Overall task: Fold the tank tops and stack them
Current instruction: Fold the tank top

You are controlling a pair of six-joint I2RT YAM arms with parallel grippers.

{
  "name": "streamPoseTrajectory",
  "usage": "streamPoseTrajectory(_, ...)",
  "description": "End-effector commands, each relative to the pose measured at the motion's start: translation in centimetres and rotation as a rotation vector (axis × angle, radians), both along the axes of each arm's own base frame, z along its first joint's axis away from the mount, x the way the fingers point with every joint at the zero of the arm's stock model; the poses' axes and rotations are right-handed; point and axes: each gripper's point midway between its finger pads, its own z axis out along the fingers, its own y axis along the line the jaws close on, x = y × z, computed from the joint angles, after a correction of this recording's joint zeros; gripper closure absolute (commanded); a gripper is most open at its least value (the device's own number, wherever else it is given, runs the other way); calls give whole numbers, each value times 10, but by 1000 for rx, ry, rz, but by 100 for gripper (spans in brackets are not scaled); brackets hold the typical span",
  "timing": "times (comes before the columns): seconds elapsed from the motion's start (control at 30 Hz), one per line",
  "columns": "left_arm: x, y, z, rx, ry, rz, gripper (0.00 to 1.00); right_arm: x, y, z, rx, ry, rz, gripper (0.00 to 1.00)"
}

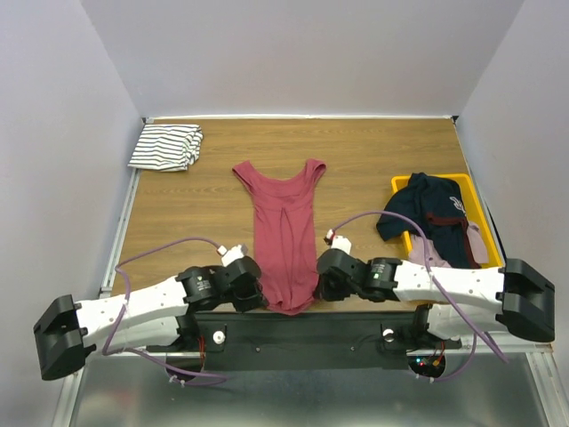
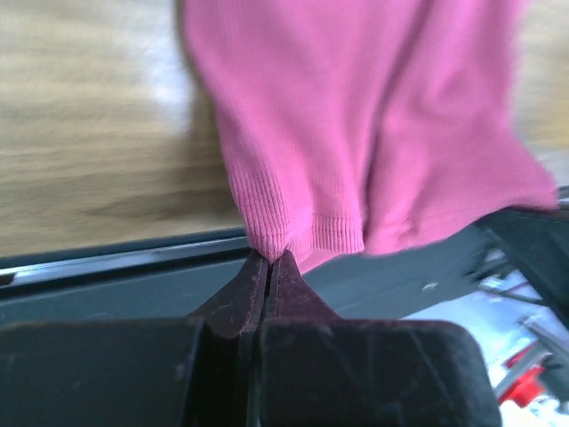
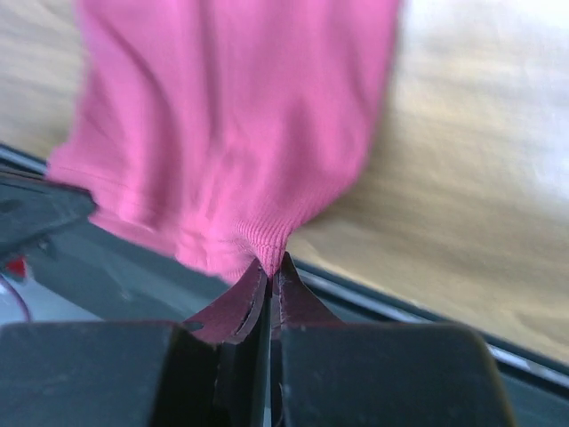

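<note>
The dark red tank top (image 1: 284, 233) lies spread lengthwise on the wooden table, straps toward the far side, hem lifted slightly at the near edge. My left gripper (image 1: 253, 294) is shut on the hem's left corner, seen pinched in the left wrist view (image 2: 269, 255) at the ribbed edge of the dark red tank top (image 2: 356, 124). My right gripper (image 1: 322, 286) is shut on the hem's right corner, its tips (image 3: 276, 262) biting the ribbed edge of the top (image 3: 231, 133). The striped tank top (image 1: 165, 147) lies folded at the far left corner.
A yellow bin (image 1: 473, 212) at the right holds several dark and pale garments (image 1: 431, 222). The table's near metal rail (image 2: 107, 263) runs just under both grippers. Grey walls close in the table on three sides.
</note>
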Motion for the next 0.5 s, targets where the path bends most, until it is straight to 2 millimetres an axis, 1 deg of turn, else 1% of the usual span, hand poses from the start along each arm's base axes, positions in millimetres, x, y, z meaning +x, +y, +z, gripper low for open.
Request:
streamPoseTrajectory(0.0, 36, 1, 27, -8, -98, 71, 100, 34, 16, 27, -25, -132, -47, 95)
streamPoseTrajectory(0.03, 42, 1, 29, -12, -115, 61, 100, 39, 22, 30, -33, -143, -38, 95)
streamPoseTrajectory(0.07, 53, 3, 31, -14, -124, 90, 100, 46, 22, 30, -45, -151, -50, 95)
streamPoseTrajectory(0.1, 59, 4, 34, -16, -141, 83, 100, 51, 22, 30, -52, -158, -55, 95)
streamPoseTrajectory(0.13, 66, 2, 38, -28, -160, 88, 100, 58, 25, 36, -53, -177, -54, 95)
streamPoseTrajectory(0.17, 71, 2, 40, -30, -172, 92, 100, 63, 25, 36, -61, -182, -61, 95)
streamPoseTrajectory(0.2, 81, 5, 44, -22, -193, 102, 100, 74, 22, 36, -69, -187, -82, 95)
streamPoseTrajectory(0.23, 88, 3, 49, -31, -215, 106, 100, 80, 22, 38, -75, -194, -86, 95)
streamPoseTrajectory(0.27, 94, 4, 51, -29, -228, 111, 100, 89, 23, 44, -77, -214, -87, 95)
streamPoseTrajectory(0.3, 101, 4, 54, -16, -245, 105, 100, 98, 20, 42, -93, -217, -105, 95)
streamPoseTrajectory(0.33, 110, 8, 56, -14, -254, 124, 100, 104, 21, 44, -96, -227, -109, 95)
streamPoseTrajectory(0.37, 118, 6, 60, -23, -270, 128, 100, 110, 20, 46, -108, -241, -104, 95)
streamPoseTrajectory(0.4, 124, 5, 61, -17, -272, 131, 100, 121, 21, 51, -107, -251, -118, 95)
streamPoseTrajectory(0.47, 140, 7, 66, -18, -299, 144, 100, 132, 21, 49, -130, -263, -116, 95)
